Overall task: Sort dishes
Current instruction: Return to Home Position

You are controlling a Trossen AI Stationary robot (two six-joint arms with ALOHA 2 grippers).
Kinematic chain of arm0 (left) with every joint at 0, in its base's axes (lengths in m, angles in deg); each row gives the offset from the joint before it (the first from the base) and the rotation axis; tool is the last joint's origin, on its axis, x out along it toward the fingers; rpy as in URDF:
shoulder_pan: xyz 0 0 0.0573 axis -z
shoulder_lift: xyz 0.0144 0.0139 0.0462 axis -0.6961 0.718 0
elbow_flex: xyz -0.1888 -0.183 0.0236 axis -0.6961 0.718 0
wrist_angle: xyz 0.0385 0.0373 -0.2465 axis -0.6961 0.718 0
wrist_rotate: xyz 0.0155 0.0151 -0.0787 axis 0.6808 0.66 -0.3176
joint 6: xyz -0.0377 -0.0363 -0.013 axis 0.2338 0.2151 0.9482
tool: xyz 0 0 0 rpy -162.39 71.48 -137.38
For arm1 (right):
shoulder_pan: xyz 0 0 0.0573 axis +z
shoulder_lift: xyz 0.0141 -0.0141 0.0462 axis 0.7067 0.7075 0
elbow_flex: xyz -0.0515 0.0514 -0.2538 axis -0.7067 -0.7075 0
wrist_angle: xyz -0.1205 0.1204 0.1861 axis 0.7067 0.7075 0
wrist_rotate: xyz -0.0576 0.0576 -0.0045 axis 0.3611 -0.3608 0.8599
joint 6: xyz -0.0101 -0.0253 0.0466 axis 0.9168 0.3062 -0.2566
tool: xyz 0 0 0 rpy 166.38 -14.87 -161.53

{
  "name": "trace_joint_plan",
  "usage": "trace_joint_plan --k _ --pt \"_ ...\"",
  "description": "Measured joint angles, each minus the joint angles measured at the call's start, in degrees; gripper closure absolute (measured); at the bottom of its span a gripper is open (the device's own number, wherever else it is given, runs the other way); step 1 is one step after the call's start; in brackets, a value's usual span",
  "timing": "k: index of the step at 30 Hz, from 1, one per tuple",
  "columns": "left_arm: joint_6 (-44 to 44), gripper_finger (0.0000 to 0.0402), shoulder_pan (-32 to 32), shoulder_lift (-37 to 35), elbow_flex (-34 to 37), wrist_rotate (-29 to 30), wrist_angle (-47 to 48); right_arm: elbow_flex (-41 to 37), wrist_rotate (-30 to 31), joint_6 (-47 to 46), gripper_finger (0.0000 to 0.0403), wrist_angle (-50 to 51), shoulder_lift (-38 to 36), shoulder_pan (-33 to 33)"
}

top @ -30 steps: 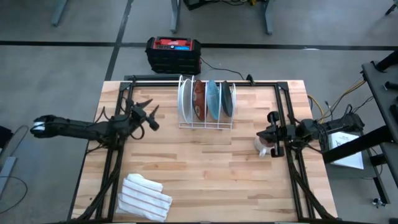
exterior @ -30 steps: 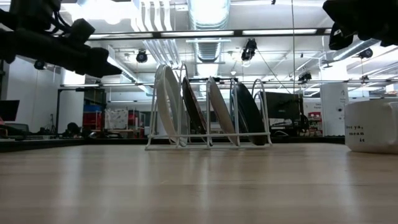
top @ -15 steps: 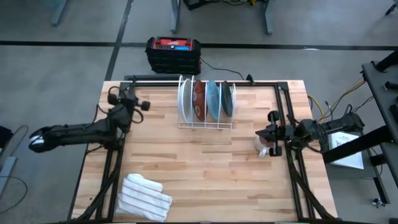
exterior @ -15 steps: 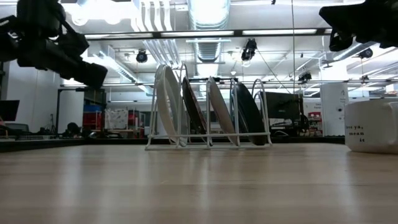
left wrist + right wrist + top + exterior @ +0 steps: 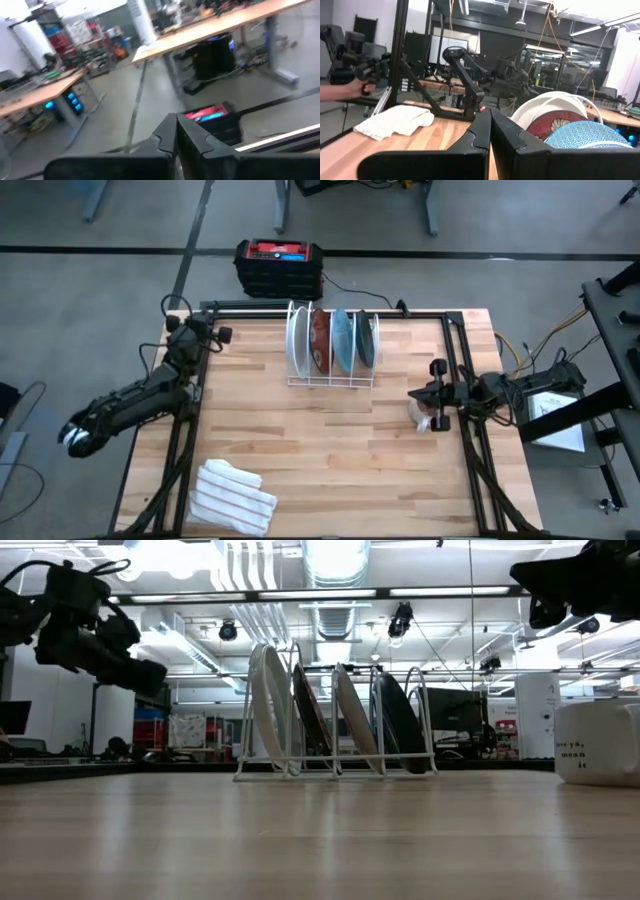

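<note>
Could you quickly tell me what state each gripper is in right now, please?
Left gripper: shut, empty, above the table's left edge.
Right gripper: shut, empty, high above the mug.

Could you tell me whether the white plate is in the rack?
In: the white plate stands on edge in the dish rack, beside the red plate.
</note>
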Motion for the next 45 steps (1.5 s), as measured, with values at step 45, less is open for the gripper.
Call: trace_joint_plan --k 45 --pt "8.81 0.0401 -0.52 2.29 0.0 0.78 0.17 0.02 -0.52 -3.62 0.0403 3.75 -1.69 -0.17"
